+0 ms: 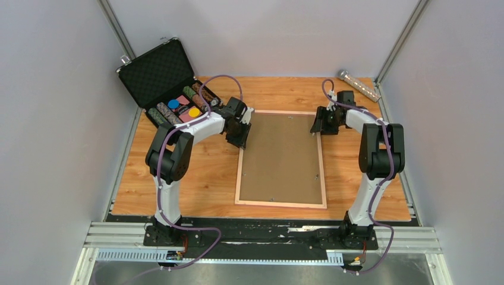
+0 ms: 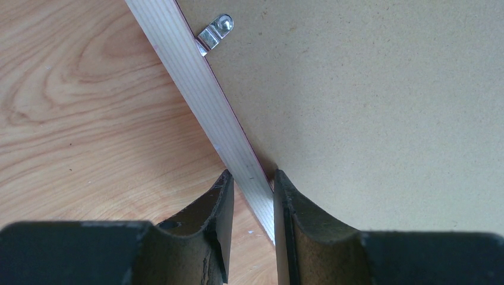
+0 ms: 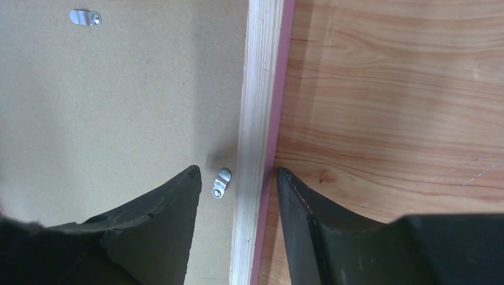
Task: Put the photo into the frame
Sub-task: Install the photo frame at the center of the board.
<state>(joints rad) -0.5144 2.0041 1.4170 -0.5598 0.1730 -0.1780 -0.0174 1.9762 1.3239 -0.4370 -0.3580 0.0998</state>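
We find the frame (image 1: 279,204) face down, long axis pointing away from us. Our left claw (image 2: 249,176) grips its left rail; our right claw (image 3: 236,171) straddles the right rail, open.

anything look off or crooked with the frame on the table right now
Nothing spilled or damaged. The frame lies face down, roughly square to the table. One oddity: the clip by its right rail sits turned, short of the rail, seemingly unlatched.
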